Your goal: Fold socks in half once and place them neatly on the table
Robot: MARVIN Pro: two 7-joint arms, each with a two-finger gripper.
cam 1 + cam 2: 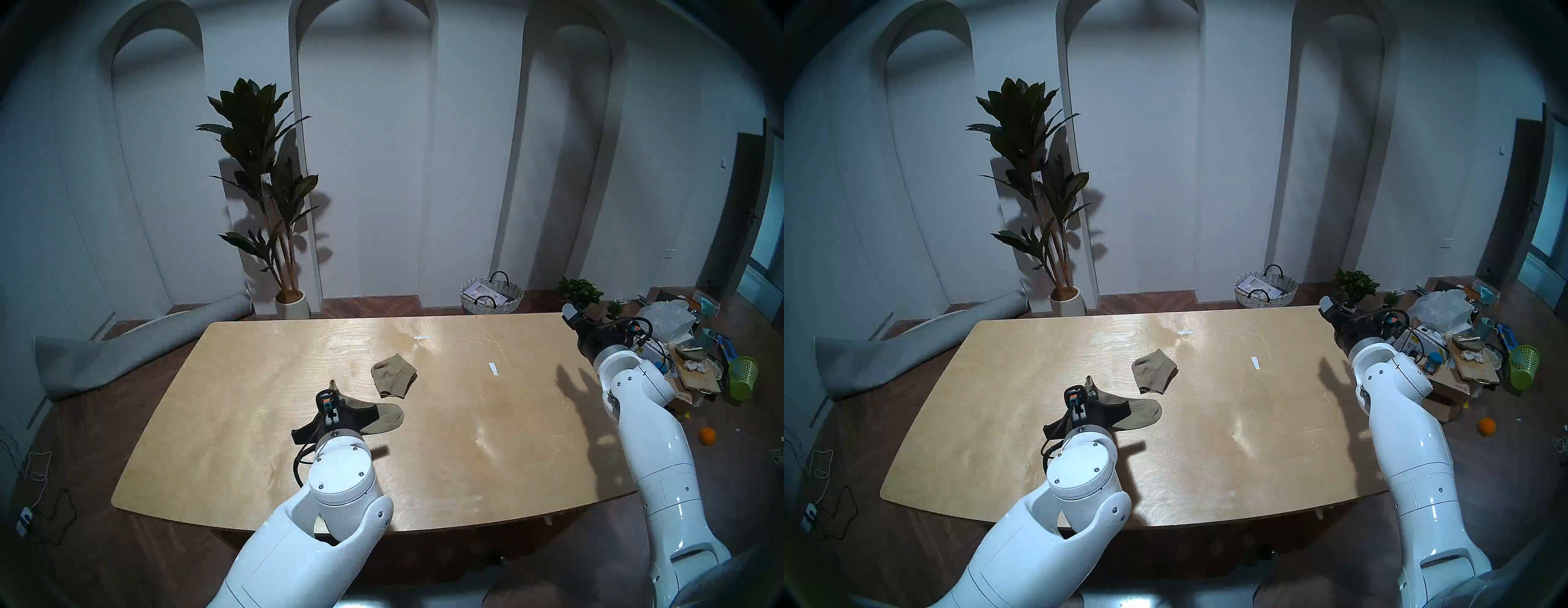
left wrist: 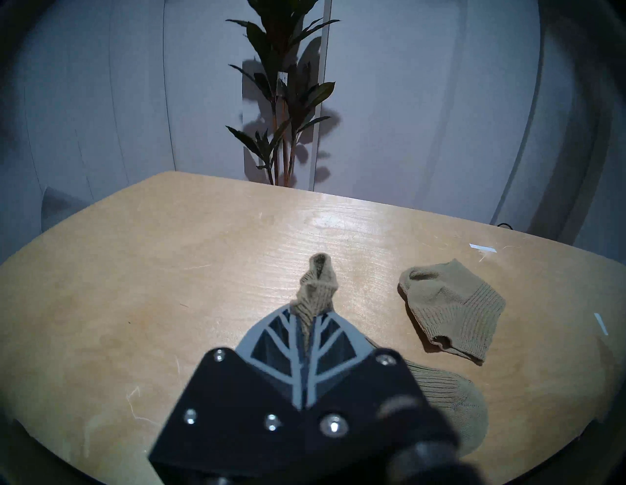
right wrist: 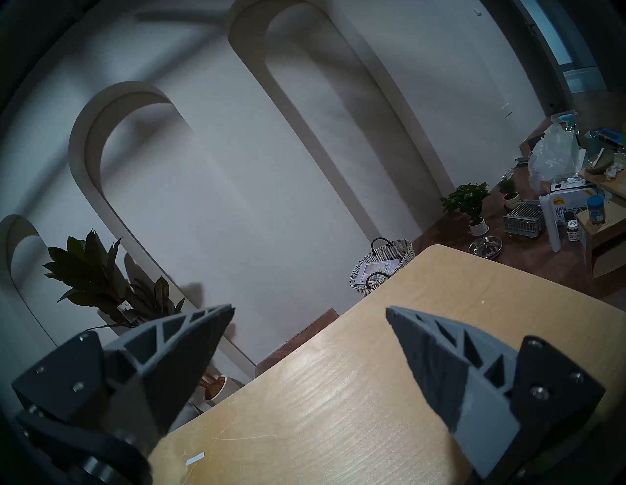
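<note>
Two olive-khaki socks are on the light plywood table (image 1: 263, 458). One sock (image 1: 393, 375) lies folded near the table's middle; it also shows in the left wrist view (image 2: 454, 308). My left gripper (image 1: 333, 388) is shut on the cuff end of the other sock (image 1: 384, 418), whose toe rests on the table. In the left wrist view the pinched cuff (image 2: 316, 288) sticks out past the closed fingertips (image 2: 306, 315), and the toe (image 2: 454, 403) trails to the right. My right gripper (image 3: 310, 311) is open and empty above the table's far right corner (image 1: 572, 316).
Two white tape strips (image 1: 422, 337) (image 1: 493, 368) lie on the table beyond the socks. A wicker basket (image 1: 491, 295), potted plants (image 1: 271, 191), a rolled mat (image 1: 127, 339) and floor clutter (image 1: 687, 348) stand around the table.
</note>
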